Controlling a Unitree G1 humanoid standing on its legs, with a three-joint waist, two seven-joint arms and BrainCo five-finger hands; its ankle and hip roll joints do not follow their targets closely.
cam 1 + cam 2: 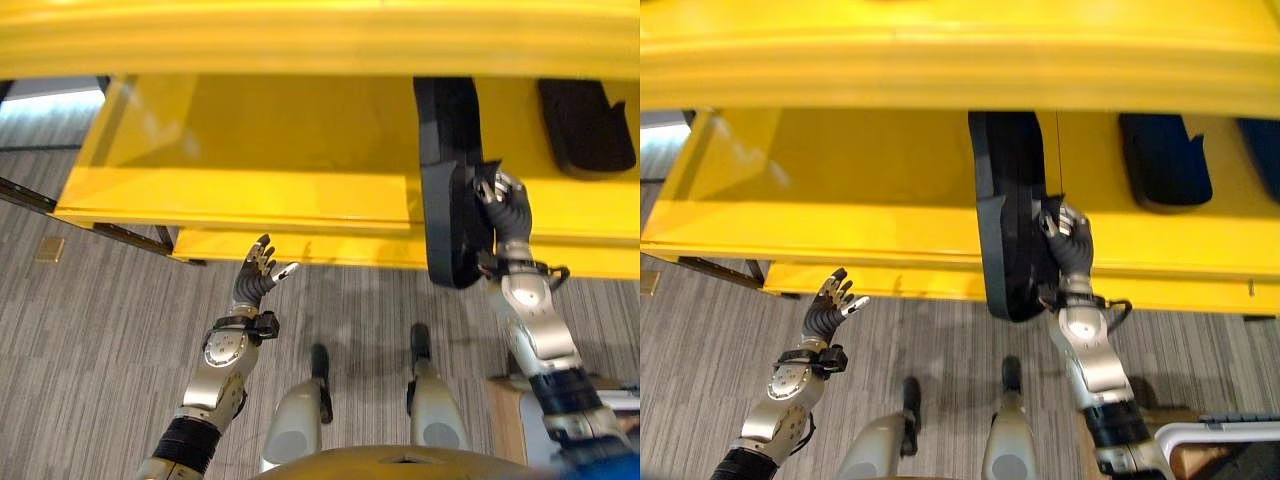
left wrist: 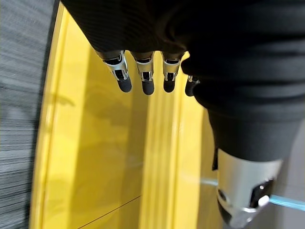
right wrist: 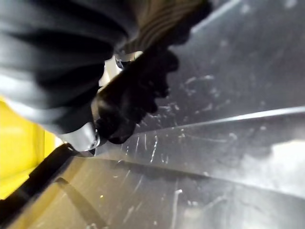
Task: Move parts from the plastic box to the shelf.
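No labels or writing to read on anything here, so on to the counts. One yellow shelf (image 1: 240,190) unit with three levels in view runs across the whole upper half of the frame, over grey striped carpet (image 1: 90,340).

Lower left of centre, the left hand (image 1: 258,270) is held up in front of the shelf's front edge with its fingers (image 2: 143,78) straight and spread, grasping nothing, well apart from the parts.

Right of centre there's a long black part (image 1: 450,200), lying half on the shelf with its lower end hanging past the front edge. The right hand (image 1: 503,200) is pressed against its right side, fingers curled onto it, so it's gripping that part. Up close the part's surface looks dark, glossy and scratched.

Upper right, a second black part (image 1: 583,125) lies flat on the shelf, just beside the first but not touching. In the right eye view a third dark shape shows at the far right edge; can't tell what it is. So two parts for sure.
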